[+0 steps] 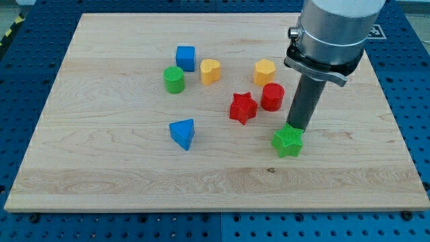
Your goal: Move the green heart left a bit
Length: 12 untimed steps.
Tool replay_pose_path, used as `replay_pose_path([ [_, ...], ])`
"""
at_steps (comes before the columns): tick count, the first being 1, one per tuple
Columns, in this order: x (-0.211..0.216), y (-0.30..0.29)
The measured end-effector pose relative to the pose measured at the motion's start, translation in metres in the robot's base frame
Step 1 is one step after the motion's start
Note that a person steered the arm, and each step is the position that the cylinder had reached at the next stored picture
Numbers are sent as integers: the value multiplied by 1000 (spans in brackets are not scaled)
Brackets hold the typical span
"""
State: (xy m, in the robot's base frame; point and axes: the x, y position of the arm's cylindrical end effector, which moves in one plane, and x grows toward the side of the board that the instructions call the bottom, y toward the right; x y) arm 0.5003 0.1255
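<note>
Held my tip (pixel 298 127) low on the wooden board (pixel 101 168), at the far right edge of the green block (pixel 288 142); could not tell touching from just apart. Clamped on nothing: a bare rod set down on the board. Found that green block near the right, nearer than all the others, its outline reading more as a star than a heart. Saw a red cylinder (pixel 273 97) just beyond it, close to the rod's left side, and a red star (pixel 242 107) just to the left of it. Noted a blue triangular block (pixel 182 133) well off to the left, roughly level with the green block. Counted farther off a yellow hexagon-like block (pixel 265 70), a yellow heart (pixel 210 70), a green cylinder (pixel 174 79) and a blue cube (pixel 185 58).
</note>
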Motion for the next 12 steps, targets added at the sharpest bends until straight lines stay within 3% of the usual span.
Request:
replay_pose_path([
  [4, -27, 37],
  [6, -27, 12],
  [9, -28, 19],
  [12, 42, 39],
])
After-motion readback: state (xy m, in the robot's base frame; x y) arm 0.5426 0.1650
